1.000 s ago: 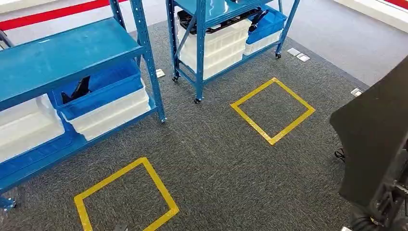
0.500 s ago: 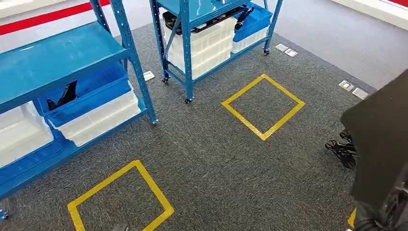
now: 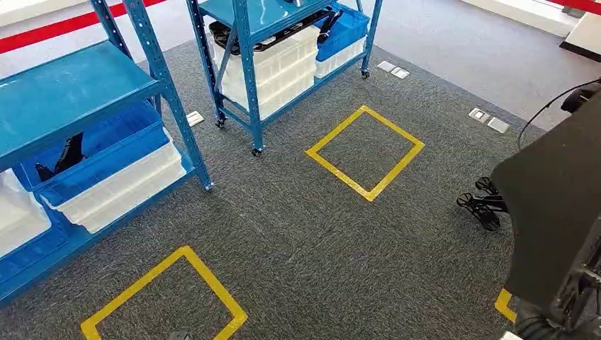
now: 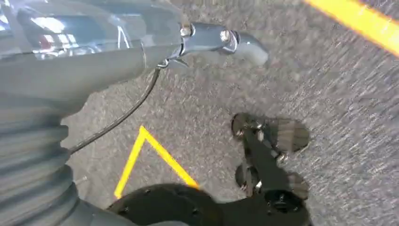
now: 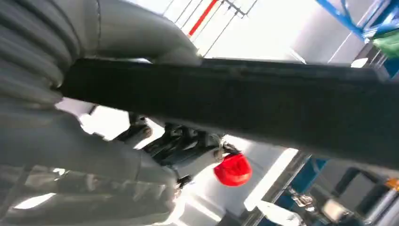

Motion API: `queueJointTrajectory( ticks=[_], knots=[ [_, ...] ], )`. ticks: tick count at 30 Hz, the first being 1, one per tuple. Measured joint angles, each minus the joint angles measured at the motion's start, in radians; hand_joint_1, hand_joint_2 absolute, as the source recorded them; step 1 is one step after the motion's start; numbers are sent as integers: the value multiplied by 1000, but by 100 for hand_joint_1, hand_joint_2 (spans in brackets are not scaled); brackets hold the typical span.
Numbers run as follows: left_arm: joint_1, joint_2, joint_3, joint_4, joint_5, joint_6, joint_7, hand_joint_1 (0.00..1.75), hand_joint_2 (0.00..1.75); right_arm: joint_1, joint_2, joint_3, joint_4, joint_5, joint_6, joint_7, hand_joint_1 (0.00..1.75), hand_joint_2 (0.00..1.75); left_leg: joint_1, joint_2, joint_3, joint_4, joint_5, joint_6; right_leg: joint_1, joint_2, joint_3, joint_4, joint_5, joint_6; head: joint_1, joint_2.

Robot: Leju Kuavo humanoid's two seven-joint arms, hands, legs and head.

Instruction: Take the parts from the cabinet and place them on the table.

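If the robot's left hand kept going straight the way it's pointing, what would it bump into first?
The left hand hangs pointing down, so it would most likely meet the grey carpet first, near a yellow tape line. Nothing shows in between, though depth is hard to judge.

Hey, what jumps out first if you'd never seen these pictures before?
Two blue metal racks stand along the far left, holding white bins and blue bins with black parts inside. Yellow tape squares mark the grey carpet, and a large black panel looms at the right edge.

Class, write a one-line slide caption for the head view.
Two blue racks holding white bins beside yellow floor squares on grey carpet.
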State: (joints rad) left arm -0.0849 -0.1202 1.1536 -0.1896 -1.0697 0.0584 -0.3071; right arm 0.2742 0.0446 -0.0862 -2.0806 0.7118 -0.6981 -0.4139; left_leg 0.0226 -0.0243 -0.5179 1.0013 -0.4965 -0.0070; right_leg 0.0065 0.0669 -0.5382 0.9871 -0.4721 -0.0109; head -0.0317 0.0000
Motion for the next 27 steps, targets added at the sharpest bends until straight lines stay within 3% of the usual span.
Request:
queueJointTrajectory(
  ticks=[1, 2, 4, 5, 6, 7, 9, 10, 11, 13, 15, 16, 17, 19, 20, 21, 22, 23, 24, 25, 26, 27],
  knots=[
    [-1, 0, 0, 0, 0, 0, 0, 0, 175, 1, 0, 0, 0, -1, 0, 3, 134, 175, 0, 6, 0, -1, 2, 3, 1, -21, -8, 19, -15, 5, 1, 0],
    [-1, 0, 2, -1, 0, 4, -1, 0, 175, -1, -1, 0, 0, -1, 0, 2, 134, 175, 1, 14, 0, -2, 2, 7, 0, -36, -33, 70, -49, 9, 10, 0],
    [0, 0, 8, -1, 1, 3, 0, 0, 175, 0, -2, 0, 0, -1, 0, 2, 134, 175, 2, 29, -2, -2, 1, 8, -7, -49, -124, 249, -131, 16, 12, 0],
    [1, 0, 10, -1, 1, 3, 0, 0, 175, 1, -2, 0, 0, -1, 0, 2, 134, 175, 2, 36, -3, -2, 0, 8, -10, -51, -159, 313, -150, 18, 13, 0],
    [1, 0, 10, -1, 1, 3, 1, 0, 175, 1, -2, 0, 0, -1, 0, 3, 134, 175, 2, 44, -2, -2, 0, 8, -12, -52, -173, 333, -145, 21, 13, 0],
    [1, 0, 10, -1, 1, 3, 2, 0, 175, 1, -2, 0, 0, -1, 0, 3, 134, 175, 3, 49, -1, -2, -1, 8, -13, -53, -160, 304, -119, 21, 13, 0],
    [-1, 0, 10, -1, 1, 3, 2, 0, 175, 1, -2, 0, 0, -1, 0, 3, 134, 175, 5, 59, 2, -3, -2, 6, -11, -64, -72, 129, -33, 17, 13, 0],
    [-1, 0, 10, -1, 1, 3, 2, 0, 175, 0, -2, 0, 0, -1, 0, 3, 134, 175, 5, 64, 5, -4, -3, 5, -8, -88, -16, 32, -5, 11, 14, 0],
    [0, 0, 10, -1, 1, 3, 2, 0, 175, -1, -2, 0, 0, -1, 0, 3, 134, 175, 0, 66, 8, -3, -7, -2, -1, -112, 3, -11, -4, 10, 16, 0],
    [-1, 0, 11, -1, 2, 3, 3, 0, 175, 0, -2, 0, 0, -1, 0, 2, 134, 175, 2, 73, 11, -8, -8, -16, 4, -103, -4, -6, -4, 11, 15, 0],
    [-2, -1, 11, -1, 2, 3, 3, 0, 175, 3, -2, 0, 0, -2, 0, 4, 134, 175, 3, 86, 23, -23, -5, -29, 6, -86, -1, -18, 4, 2, 16, 0],
    [-2, -1, 11, -1, 2, 3, 3, 0, 175, 5, -1, 0, 0, -2, 0, 4, 134, 175, 4, 71, 24, -9, -13, -33, -8, -83, 7, -27, 17, -5, 11, 0],
    [-2, -1, 11, -1, 2, 3, 3, 0, 175, 3, -1, 0, 0, -2, 0, 3, 134, 175, 2, 49, 7, 28, -42, -31, -7, -79, 7, -27, 16, -9, 8, 0],
    [0, -1, 11, 0, 3, 3, 4, 0, 175, 4, -2, 0, 0, -2, 0, 4, 134, 175, -4, 30, -69, 193, -129, -31, -6, -71, 9, -27, 15, -17, -2, 0],
    [2, -1, 12, 0, 3, 3, 5, 0, 175, 5, -2, 0, 0, -2, 0, 5, 134, 175, -5, 28, -110, 274, -158, -31, -5, -65, 9, -27, 14, -18, -4, 0],
    [3, -1, 12, 0, 4, 3, 5, 0, 175, 6, -2, 1, 0, -2, 0, 5, 134, 175, -6, 27, -133, 314, -161, -31, -4, -59, 8, -26, 14, -18, -6, 0],
    [3, -1, 13, 0, 4, 3, 5, 0, 175, 6, -2, 0, 0, -2, 0, 5, 134, 175, -6, 27, -128, 295, -139, -30, -4, -52, 9, -26, 14, -18, -8, 0],
    [3, -1, 13, 0, 4, 3, 5, 0, 175, 6, -2, 0, 0, -2, 0, 5, 134, 175, -5, 27, -102, 233, -101, -30, -5, -45, 9, -25, 13, -18, -11, 0],
    [3, 0, 13, 0, 4, 3, 5, 0, 175, 7, -2, 0, 0, -2, 0, 5, 134, 175, -3, 26, -59, 140, -57, -29, -6, -39, 12, -24, 13, -16, -14, 0],
    [2, 0, 13, 0, 4, 3, 5, 0, 175, 7, -2, 0, 0, -2, 0, 5, 134, 175, -1, 11, -9, 39, -17, -30, -8, -33, 12, -21, 12, -12, -16, 0],
    [1, 0, 13, 0, 4, 3, 5, 0, 175, 6, -2, 0, 0, -2, 0, 5, 134, 175, -1, -16, 13, -9, -8, -32, -3, -29, 13, -15, 7, -4, -23, 0],
    [0, -2, 13, 0, 4, 3, 5, 0, 175, 6, -2, 0, 0, -2, 0, 5, 134, 175, 0, -5, 14, -12, -3, -23, 1, -24, 12, -13, 0, 0, -19, 0]
  ],
)
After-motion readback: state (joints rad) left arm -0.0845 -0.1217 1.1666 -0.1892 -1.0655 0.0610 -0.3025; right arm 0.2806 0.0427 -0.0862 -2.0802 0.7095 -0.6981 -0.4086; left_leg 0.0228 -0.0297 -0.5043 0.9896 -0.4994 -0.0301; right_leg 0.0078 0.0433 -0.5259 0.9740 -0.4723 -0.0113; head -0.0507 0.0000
